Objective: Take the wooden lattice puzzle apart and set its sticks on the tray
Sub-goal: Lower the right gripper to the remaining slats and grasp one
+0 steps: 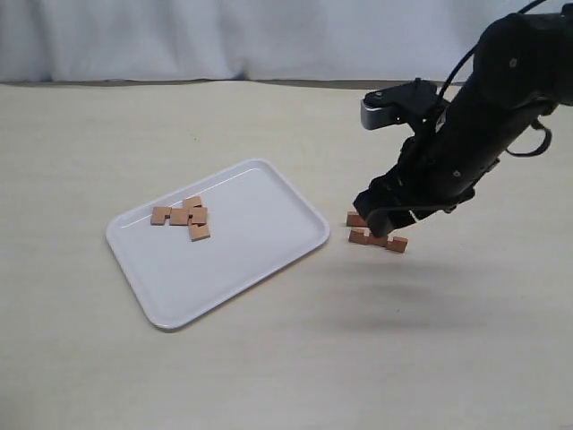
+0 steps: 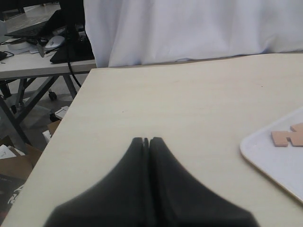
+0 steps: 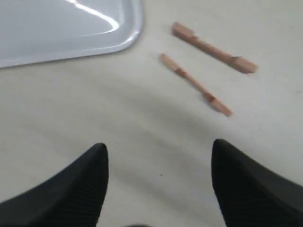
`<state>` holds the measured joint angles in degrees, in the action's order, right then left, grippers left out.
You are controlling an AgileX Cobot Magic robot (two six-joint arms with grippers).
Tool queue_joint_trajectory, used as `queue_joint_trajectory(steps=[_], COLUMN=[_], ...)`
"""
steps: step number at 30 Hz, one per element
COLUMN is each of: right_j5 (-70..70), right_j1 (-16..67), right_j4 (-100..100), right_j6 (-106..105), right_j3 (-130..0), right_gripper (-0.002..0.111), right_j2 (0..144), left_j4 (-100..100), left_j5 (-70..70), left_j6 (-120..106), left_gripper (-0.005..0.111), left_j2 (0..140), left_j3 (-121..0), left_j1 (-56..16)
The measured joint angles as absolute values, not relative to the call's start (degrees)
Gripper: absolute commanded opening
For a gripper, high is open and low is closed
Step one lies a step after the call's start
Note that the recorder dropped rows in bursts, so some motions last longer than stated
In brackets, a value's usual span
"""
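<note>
No assembled lattice puzzle shows; its sticks lie apart. Two notched reddish-brown sticks [image 1: 183, 216] rest on the white tray [image 1: 269, 224], toward its far left part. Two more sticks [image 1: 378, 239] lie on the table just right of the tray, partly hidden by my right arm. In the right wrist view they are the nearer stick [image 3: 195, 84] and the farther stick [image 3: 214, 48], beside the tray corner [image 3: 120, 38]. My right gripper [image 3: 158, 149] hangs open above the table, short of them, holding nothing. My left gripper [image 2: 147, 140] is shut and empty, left of the tray edge [image 2: 265, 163].
A pale wooden table [image 1: 269, 358] carries everything, with a white curtain [image 1: 224, 36] behind it. Off the table's edge in the left wrist view stand a desk with dark equipment [image 2: 42, 42] and boxes on the floor [image 2: 14, 161].
</note>
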<state>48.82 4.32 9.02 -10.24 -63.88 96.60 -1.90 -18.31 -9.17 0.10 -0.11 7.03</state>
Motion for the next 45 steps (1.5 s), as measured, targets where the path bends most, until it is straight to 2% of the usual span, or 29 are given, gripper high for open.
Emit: queue_joint_trajectory(steps=[4,12,23,29,45], right_j5=[47.1,40.3,31.6,24.0,18.0], right_j1=[4.2,4.2,4.2,4.2,4.2], right_j4=[16.4,18.8,1.7,1.5,1.5], right_j6=[-17.5,-16.5,-15.6,-15.5,-11.8], right_j3=[-62.6,-61.9,-55.2,-51.1,-50.1], right_gripper=[0.06,0.06,0.06,0.06,0.06], right_j2=[96.6,96.6,96.6,98.0,106.7], left_j4=[-1.9,-1.9,-1.9,-1.9,-1.9], left_j5=[-18.3,-18.3,-18.3,-18.3,-18.3], left_j6=[-9.2,-9.2,-9.1,-9.1,-9.1], left_gripper=[0.0,0.0,0.0,0.0,0.0], left_j2=[0.1,0.1,0.1,0.1,0.1], left_j3=[-0.1,-0.1,-0.1,-0.1,-0.1], left_j1=[7.0,7.0,7.0,7.0,7.0])
